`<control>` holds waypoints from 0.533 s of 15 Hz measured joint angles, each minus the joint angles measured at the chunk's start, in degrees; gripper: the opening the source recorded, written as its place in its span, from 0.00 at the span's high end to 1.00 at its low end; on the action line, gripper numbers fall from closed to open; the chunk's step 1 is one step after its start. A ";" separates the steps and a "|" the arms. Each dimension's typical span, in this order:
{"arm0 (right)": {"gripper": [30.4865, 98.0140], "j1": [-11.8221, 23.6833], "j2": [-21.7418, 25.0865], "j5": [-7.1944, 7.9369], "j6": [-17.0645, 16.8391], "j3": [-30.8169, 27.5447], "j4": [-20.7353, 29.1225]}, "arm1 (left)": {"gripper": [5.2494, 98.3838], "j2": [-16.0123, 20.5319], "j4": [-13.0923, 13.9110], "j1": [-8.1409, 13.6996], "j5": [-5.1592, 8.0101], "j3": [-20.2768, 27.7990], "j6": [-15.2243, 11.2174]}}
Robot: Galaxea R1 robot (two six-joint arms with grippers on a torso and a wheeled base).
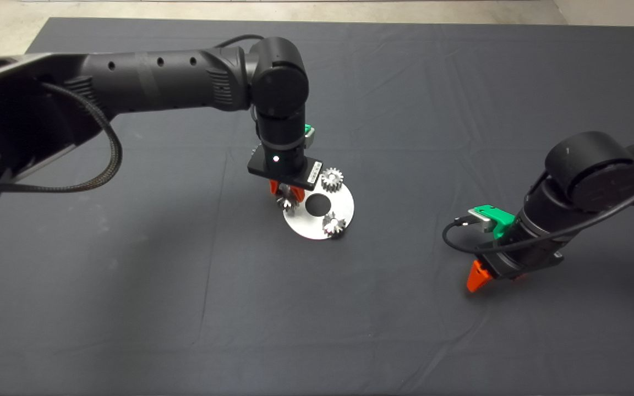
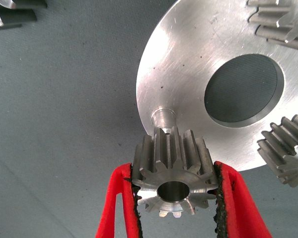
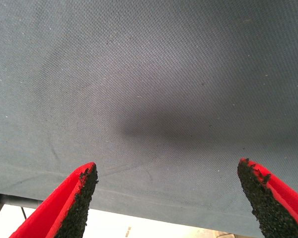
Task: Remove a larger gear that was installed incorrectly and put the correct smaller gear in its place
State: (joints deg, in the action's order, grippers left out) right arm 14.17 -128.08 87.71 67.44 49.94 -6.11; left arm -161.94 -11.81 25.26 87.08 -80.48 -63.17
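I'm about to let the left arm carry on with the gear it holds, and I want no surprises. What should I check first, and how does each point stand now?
1. Grip: left gripper fingers clamp both sides of the gear: ok.
2. Gear relative to the peg: off it, peg bare just beyond: ok.
3. Gear bore lined up with the peg: cannot tell.
4. Whether the held gear is the larger or a smaller one: cannot tell.
5. Neighbours: two gears sit on the disc, apart from the held gear: ok.
6. Right gripper: over bare mat, far from the disc, open: ok.
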 measured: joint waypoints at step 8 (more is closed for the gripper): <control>0.35 0.16 0.00 -0.01 -0.10 0.00 0.02 | 0.82 -1.43 0.05 0.01 -0.06 -2.16 0.88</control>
State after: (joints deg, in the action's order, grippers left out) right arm 14.32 -128.09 87.70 67.34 49.94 -6.08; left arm -163.37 -11.76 25.27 87.02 -82.64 -62.29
